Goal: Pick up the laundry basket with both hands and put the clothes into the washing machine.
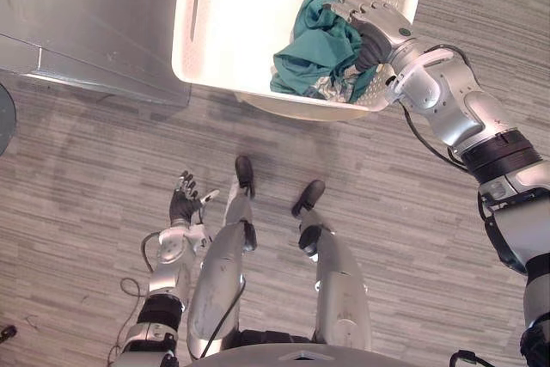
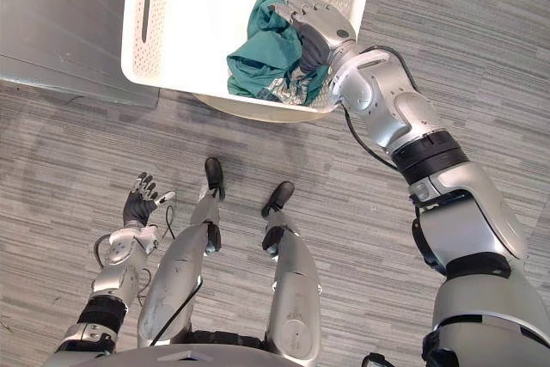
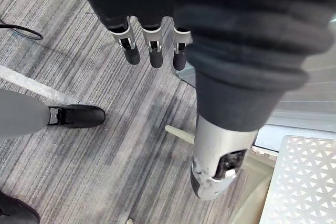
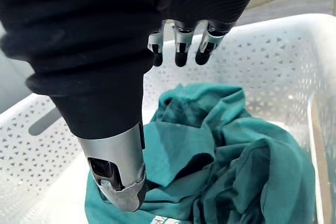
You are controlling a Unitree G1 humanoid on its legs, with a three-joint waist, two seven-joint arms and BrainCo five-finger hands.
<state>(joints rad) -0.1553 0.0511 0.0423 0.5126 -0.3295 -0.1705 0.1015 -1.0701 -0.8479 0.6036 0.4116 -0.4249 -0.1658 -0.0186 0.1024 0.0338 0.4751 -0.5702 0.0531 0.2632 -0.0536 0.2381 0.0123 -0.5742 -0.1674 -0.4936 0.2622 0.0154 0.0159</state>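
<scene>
Reach-for-clothes step, by my read: right hand (image 1: 374, 23) is over the white laundry basket (image 1: 185, 40), poised on top of the teal clothes (image 1: 318, 49), no grasp made yet. Fingers are stretched out and only loosely bent, thumb apart from them, nothing pinched. In the right wrist view the fingertips (image 4: 181, 56) hover just above the crumpled cloth, with the perforated far wall of the basket beyond them. Can't tell whether the palm touches the fabric.

Clothes lie directly under that hand, one bundle bunched in the corner of the basket nearest the right arm; the rest of the basket bottom past the fingertips is bare. Basket sits on a small round beige table, not lifted.

Left hand (image 1: 183, 204) hangs low at the robot's side, fingers straight and spread, holding nothing, well apart from the basket; a basket corner shows off beyond its thumb in the left wrist view. A grey panel (image 1: 86, 23) stands just beside the basket's far-left side; can't say if it belongs to the washing machine.

Next move likely needs the right hand to drop a little and curl its fingers into the bundle. A two-handed basket lift would instead need both hands at opposite rims, and the left is nowhere near. Risk: loose cloth, so a shallow pinch may snag one layer only.
</scene>
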